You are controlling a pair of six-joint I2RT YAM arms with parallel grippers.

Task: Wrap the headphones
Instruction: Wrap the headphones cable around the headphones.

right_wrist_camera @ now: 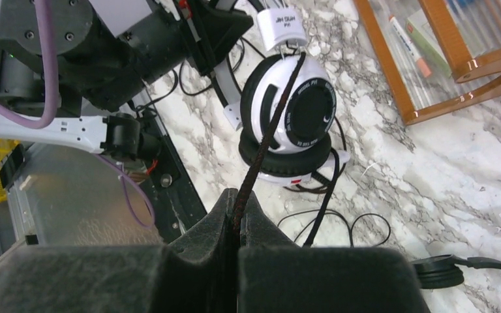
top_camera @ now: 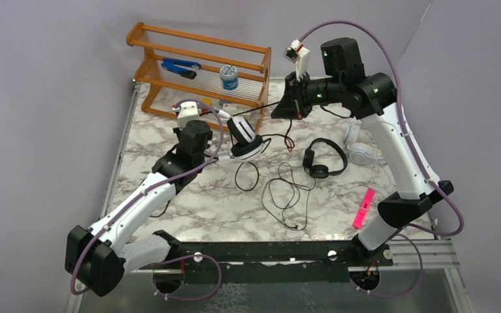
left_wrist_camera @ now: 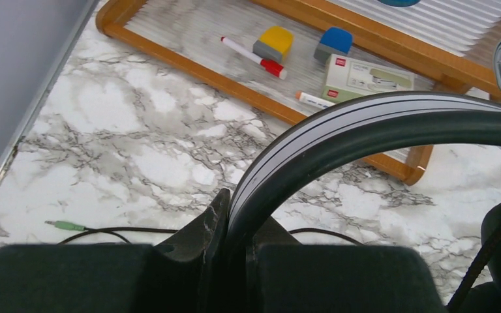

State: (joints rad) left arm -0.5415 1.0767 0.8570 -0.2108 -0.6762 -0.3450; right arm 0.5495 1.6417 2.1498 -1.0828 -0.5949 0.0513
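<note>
The white headphones with black ear pads [top_camera: 244, 138] hang above the table's middle left. My left gripper [top_camera: 227, 124] is shut on their headband [left_wrist_camera: 365, 117], which rises between the jaws of the left gripper [left_wrist_camera: 238, 222]. Their black cord [right_wrist_camera: 274, 124] runs taut from the ear cup [right_wrist_camera: 300, 111] into my right gripper [right_wrist_camera: 238, 208], shut on it. That right gripper [top_camera: 293, 104] is raised at the back centre. The rest of the cord [top_camera: 287, 192] lies in loose loops on the marble. The all-black headphones [top_camera: 323, 160] and the all-white headphones [top_camera: 360, 151] lie under the right arm.
A wooden rack [top_camera: 199, 65] at the back left holds markers, erasers and a small tub. A pink object [top_camera: 363, 207] lies near the right arm's base. A green plug [left_wrist_camera: 65, 225] rests on the marble. A metal rail [top_camera: 121, 150] edges the table's left side.
</note>
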